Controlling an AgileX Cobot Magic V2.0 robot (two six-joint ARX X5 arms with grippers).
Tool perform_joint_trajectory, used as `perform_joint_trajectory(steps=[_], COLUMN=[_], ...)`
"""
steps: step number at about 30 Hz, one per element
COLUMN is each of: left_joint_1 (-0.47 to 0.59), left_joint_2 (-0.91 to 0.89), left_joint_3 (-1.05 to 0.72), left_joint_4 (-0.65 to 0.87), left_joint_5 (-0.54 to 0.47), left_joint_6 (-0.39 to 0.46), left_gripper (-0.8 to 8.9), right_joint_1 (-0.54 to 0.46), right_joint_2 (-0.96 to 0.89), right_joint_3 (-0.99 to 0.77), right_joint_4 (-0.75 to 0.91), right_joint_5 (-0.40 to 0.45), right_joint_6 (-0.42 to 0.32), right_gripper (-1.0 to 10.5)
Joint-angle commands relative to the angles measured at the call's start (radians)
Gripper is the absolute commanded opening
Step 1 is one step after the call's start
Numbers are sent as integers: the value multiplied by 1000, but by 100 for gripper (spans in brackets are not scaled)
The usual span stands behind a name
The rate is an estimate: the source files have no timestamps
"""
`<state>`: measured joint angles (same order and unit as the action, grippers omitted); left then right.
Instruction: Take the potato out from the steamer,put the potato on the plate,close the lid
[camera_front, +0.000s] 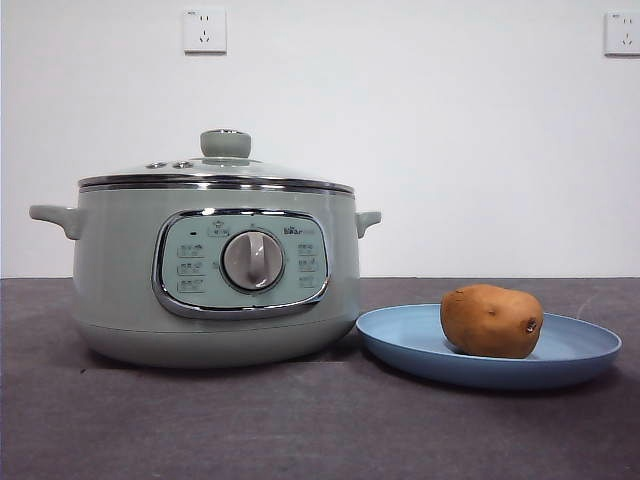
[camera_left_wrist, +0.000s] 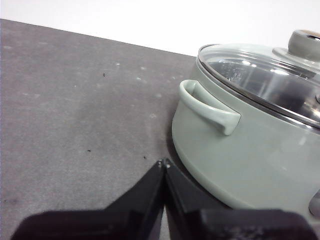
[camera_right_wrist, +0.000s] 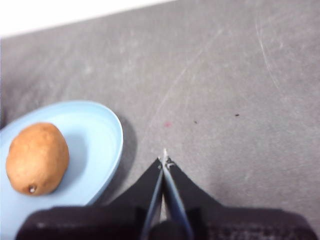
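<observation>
Lid (camera_front: 215, 170) on steamer (camera_front: 215, 290) — potato (camera_front: 491, 320) on plate (camera_front: 585, 350), just right.

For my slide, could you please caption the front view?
Task end state: lid closed on the steamer, potato resting on the plate beside it, no arm in view.

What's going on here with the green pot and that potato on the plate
Nothing is being handled right now. The potato lies on the blue plate, which sits beside the steamer. The glass lid is on the steamer. The left gripper is near the steamer's side handle and the right gripper is near the plate's edge, both shut and holding nothing. By the look of it, the job is done.
</observation>
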<state>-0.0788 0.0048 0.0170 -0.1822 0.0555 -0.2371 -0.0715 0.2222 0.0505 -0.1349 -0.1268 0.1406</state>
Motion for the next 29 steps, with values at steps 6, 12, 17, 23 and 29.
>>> perform_joint_trajectory(steps=[6,12,17,23,29], left_joint_1=[2,2,2,2,2], left_joint_2=[-3,-3,-3,-3,-3], left_joint_3=[-13,-13,-13,-13,-13], left_joint_4=[1,1,1,2,1], left_joint_5=[-2,-2,-2,-2,-2], left_joint_6=[-3,-3,-3,-3,-3], left_gripper=[-3,-4,-4,-4,-4], right_joint_1=[0,0,0,0,0], right_joint_2=[-147,-218,-221,-211,-203], right_joint_3=[-45,-45,-45,-45,-45], right_joint_4=[-46,-47,-45,-45,-45], right_joint_5=[46,60,67,78,78], right_joint_6=[52,38,43,42,42], right_gripper=[1,1,1,1,1])
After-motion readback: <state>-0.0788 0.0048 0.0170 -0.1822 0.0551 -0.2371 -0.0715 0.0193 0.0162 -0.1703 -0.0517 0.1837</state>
